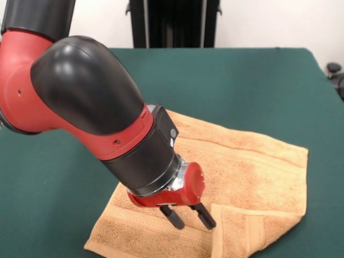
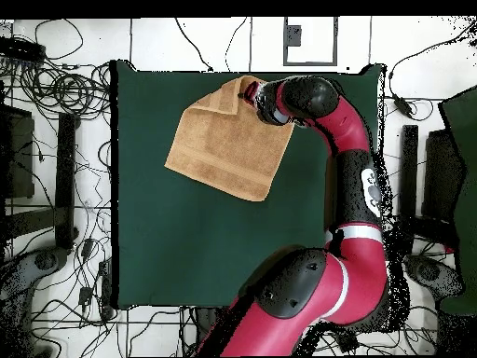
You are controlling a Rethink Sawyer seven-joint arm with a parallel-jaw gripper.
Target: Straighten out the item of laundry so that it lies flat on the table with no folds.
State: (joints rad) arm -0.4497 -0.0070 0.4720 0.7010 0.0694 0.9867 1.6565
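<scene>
The orange-tan towel (image 1: 252, 166) lies on the green table (image 1: 242, 80), set at an angle. Its corner nearest the camera is folded back over the towel as a flap (image 1: 242, 231). My gripper (image 1: 189, 216) points down just above the towel, right beside that flap on its left. Its two black fingers (image 1: 173, 216) are apart with nothing between them. In the overhead view the towel (image 2: 228, 140) lies near the table's (image 2: 205, 242) far edge, and the gripper (image 2: 250, 96) is over its folded top corner. My arm hides part of the towel's left side in the front view.
A black upright (image 1: 172, 21) stands beyond the table's far edge. A black wheeled thing (image 1: 334, 72) shows at the right edge. Cables (image 2: 65, 93) lie on the floor around the table. Bare green felt spreads left of and below the towel in the overhead view.
</scene>
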